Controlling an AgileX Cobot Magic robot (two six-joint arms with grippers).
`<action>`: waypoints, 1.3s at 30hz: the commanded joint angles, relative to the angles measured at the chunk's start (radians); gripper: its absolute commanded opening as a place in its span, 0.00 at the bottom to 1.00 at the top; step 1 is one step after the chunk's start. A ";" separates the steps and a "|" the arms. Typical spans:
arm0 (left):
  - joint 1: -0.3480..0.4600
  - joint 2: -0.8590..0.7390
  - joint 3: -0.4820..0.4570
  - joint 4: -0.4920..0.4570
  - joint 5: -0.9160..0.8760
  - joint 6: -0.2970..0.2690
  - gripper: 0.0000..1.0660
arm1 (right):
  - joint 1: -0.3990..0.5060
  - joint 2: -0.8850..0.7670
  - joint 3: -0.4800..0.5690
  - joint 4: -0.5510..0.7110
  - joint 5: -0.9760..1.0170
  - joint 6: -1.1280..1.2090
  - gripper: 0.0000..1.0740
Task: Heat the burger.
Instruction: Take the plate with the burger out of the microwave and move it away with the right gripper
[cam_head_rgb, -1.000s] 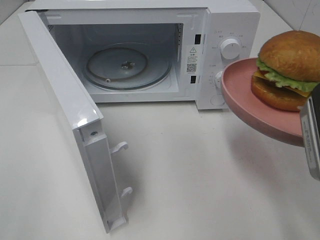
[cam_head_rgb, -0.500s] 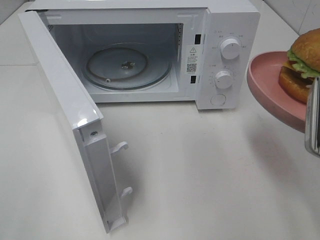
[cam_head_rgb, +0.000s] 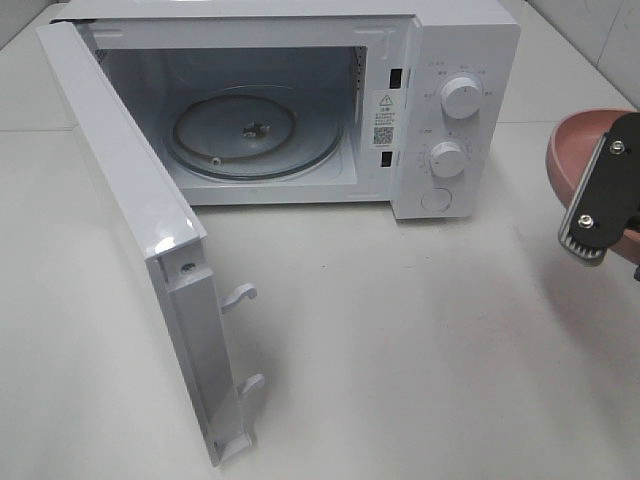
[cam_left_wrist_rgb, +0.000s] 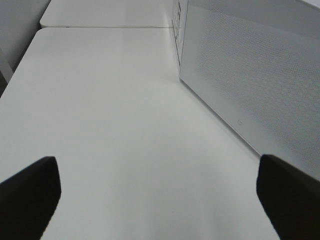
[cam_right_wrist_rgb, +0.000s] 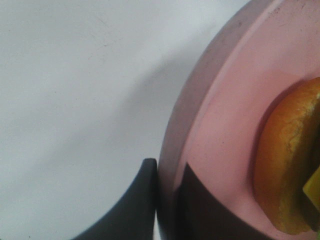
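Looking down from high: microwave (cam_head_rgb: 300, 100) door (cam_head_rgb: 130, 230) wide open, turntable (cam_head_rgb: 250, 130) bare, right gripper (cam_head_rgb: 597, 205) pinching the plate (cam_head_rgb: 575, 150) rim at the far right edge, well apart from the oven, burger out of frame; could tip the plate or slide the burger off, given a thin rim pinch and a carry to the right, away from the cavity. Seen from the left wrist: left gripper (cam_left_wrist_rgb: 160, 195) spread wide, holding nothing, beside the door's mesh panel only. Seen from the right wrist alone: burger (cam_right_wrist_rgb: 295, 165) sitting on the plate, fingers (cam_right_wrist_rgb: 142, 200) clamped either side of the rim.
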 joint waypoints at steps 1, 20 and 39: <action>0.003 -0.023 0.004 -0.004 -0.009 0.000 0.96 | -0.004 0.042 -0.009 -0.113 -0.018 0.149 0.01; 0.003 -0.023 0.004 -0.004 -0.009 0.000 0.96 | -0.007 0.341 -0.103 -0.208 0.146 0.678 0.02; 0.003 -0.023 0.004 -0.004 -0.009 0.000 0.96 | -0.182 0.488 -0.105 -0.205 0.154 0.837 0.02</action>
